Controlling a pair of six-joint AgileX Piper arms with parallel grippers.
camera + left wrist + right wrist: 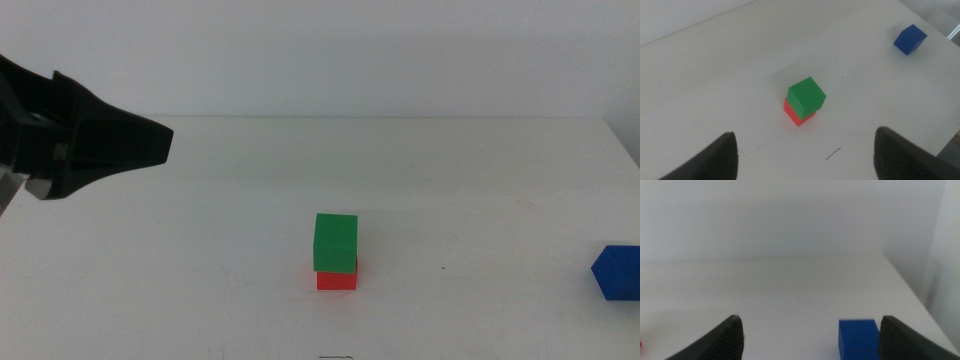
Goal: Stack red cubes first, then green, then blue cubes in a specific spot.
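Middle view: The small matte green cube sits directly on top of the small matte red cube, forming a two-level stack on the plain white tabletop, slightly below the centre of the picture. Only the lower front strip of the red cube shows beneath the green one. The green cube is turned slightly against the red one, so the edges do not line up exactly. The small dark blue cube rests on the table at the far right edge, well apart from the stack and partly cut off by the frame. The left gripper enters from the upper left, raised above the table and well apart from the stack, holding nothing. The right arm is out of this view.

Left wrist view: The left gripper shows its two dark jaws spread wide with nothing between them. The green cube on the red cube lies beyond the jaws, roughly on their centre line. The blue cube stands alone near the table's far corner. A short dark mark lies on the tabletop near the stack.

Right wrist view: The right gripper also has its jaws set wide apart and empty. The blue cube sits on the table beyond them, closer to one jaw, touching neither.
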